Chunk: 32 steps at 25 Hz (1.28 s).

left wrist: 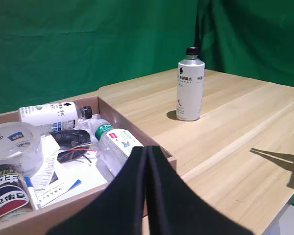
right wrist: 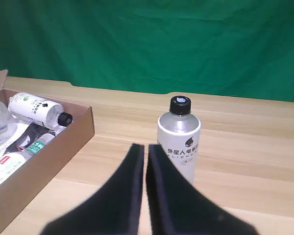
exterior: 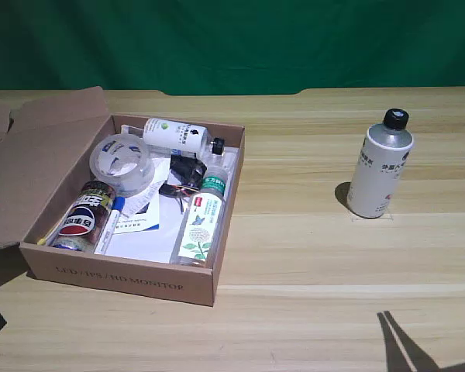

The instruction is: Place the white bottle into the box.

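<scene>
While the gripper [right wrist: 145,161] has its fingers [right wrist: 130,196] pressed together, gripping nothing, the white bottle [right wrist: 179,139] stands upright just beyond their tips, well apart from the box [right wrist: 49,156].

Wood-plank counter [exterior: 310,256] carries the box [exterior: 124,277]; the white bottle [exterior: 379,165] stands upright, well apart toward exterior view's right of box.
</scene>
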Each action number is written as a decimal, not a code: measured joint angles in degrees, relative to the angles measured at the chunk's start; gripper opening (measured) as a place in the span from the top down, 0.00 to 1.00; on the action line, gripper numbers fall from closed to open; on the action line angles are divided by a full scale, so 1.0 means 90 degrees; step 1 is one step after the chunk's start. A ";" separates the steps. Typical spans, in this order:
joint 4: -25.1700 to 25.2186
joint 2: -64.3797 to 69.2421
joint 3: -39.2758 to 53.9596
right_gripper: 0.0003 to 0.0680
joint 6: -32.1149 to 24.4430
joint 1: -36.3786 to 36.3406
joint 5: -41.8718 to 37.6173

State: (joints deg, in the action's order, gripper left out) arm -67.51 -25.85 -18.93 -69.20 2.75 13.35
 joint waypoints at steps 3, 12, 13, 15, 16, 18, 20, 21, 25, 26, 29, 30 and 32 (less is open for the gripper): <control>0.0000 0.0000 0.0000 1.00 0.0000 0.0000 0.0000; 0.0000 0.0000 0.0000 1.00 0.0000 0.0000 0.0006; 0.0000 0.0000 0.0000 1.00 0.0000 0.0000 0.0012; 0.0000 0.0000 0.0000 1.00 0.0000 0.0000 0.0047; 0.0000 0.0000 0.0000 1.00 0.0000 0.0000 0.0070; 0.0000 0.0000 0.0000 1.00 0.0000 0.0000 0.0181; 0.0000 0.0000 0.0000 1.00 0.0000 0.0000 0.0262; 0.0000 0.0000 0.0000 1.00 0.0000 0.0000 0.0297; 0.0075 0.0000 0.0000 0.99 0.0000 0.0000 0.0506; 0.0125 0.0000 0.0000 0.98 0.0000 0.0000 0.0607; 0.0249 -0.0100 0.0000 0.88 0.0022 0.0000 0.1066; 0.0295 -0.0199 0.0000 0.80 0.0093 0.0000 0.1226; 0.0318 -0.0414 0.0000 0.64 0.0264 0.0000 0.1350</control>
State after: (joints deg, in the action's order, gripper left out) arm -64.65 -29.58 -18.93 -66.82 2.75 25.50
